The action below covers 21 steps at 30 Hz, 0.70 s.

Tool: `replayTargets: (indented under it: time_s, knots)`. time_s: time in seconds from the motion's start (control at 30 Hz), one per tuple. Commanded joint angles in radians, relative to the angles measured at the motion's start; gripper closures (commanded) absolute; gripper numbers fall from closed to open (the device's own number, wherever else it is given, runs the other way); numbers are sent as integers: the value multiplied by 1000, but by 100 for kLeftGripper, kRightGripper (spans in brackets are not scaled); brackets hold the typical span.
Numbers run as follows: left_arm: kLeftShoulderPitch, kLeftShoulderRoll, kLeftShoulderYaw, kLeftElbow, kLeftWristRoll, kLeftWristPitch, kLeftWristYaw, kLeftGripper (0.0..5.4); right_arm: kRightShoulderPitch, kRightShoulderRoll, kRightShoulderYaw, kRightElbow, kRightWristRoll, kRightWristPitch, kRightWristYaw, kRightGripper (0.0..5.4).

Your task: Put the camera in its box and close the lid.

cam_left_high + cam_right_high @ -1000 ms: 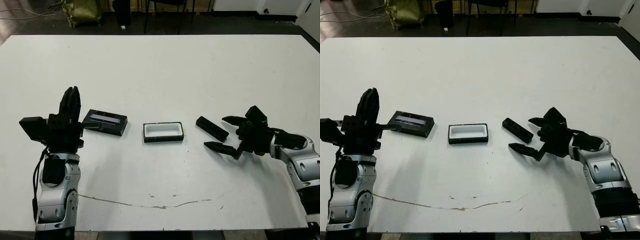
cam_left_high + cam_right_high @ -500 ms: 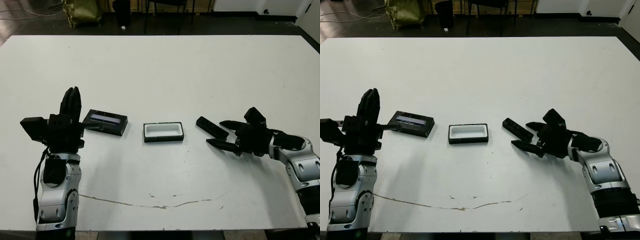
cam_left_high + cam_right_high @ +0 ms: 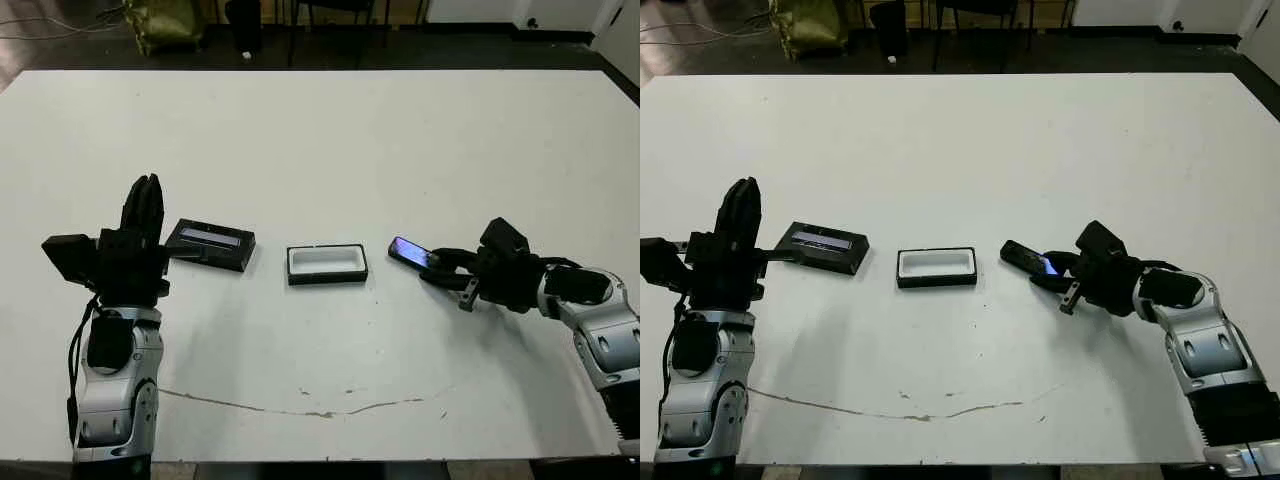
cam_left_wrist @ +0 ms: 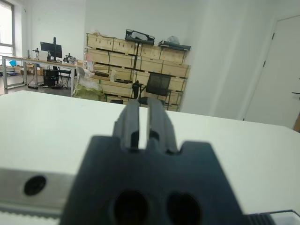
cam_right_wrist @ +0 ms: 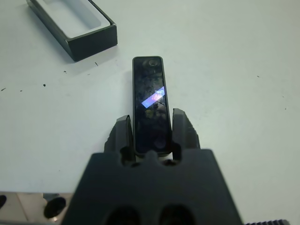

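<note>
Your right tool [image 5: 150, 133] is clamped on camera [image 5: 150, 101] just right of box [image 3: 327, 264], left tool [image 4: 143, 122] clenched, idle near lid [image 3: 210, 244] left of box; insertion and lid closing not yet done.

lid [image 3: 210, 244]: left of box, on bench [image 3: 320, 150]
box [image 3: 327, 264]: middle
camera [image 3: 411, 253]: right of box, between the right jaws

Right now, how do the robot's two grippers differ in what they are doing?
The right gripper is shut on the camera, a finger on each long side; the left gripper holds nothing, its fingers pressed together. The right gripper reaches low toward the box; the left gripper points upward beside the lid. Both have two black fingers.
</note>
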State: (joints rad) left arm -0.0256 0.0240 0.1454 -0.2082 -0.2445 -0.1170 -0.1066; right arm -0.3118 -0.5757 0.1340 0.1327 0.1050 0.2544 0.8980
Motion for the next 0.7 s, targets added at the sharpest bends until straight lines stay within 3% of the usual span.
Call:
replayTargets:
  time_s: [0.03,0.1,0.2,0.3,0.43,0.6,0.7]
  knots:
    - [18,1,2,19,4,4,2,540,4,-13,8,24,-10,19,6,506]
    - [17,1,2,20,2,5,1,540,-3,-12,-2,22,-7,15,-1,506]
    - [18,0,1,18,4,5,3,540,-43,19,-68,91,101,-4,60,507]
    - [18,1,1,22,4,0,0,540,-120,31,-114,151,195,58,120,508]
    - [19,1,1,20,4,2,2,540,-247,9,-120,168,217,133,135,509]
    - [17,3,0,29,9,-7,-1,540,-436,40,-80,327,190,57,237,509]
    - [17,1,-2,33,6,-12,-3,540,-547,71,-32,478,130,-41,289,509]
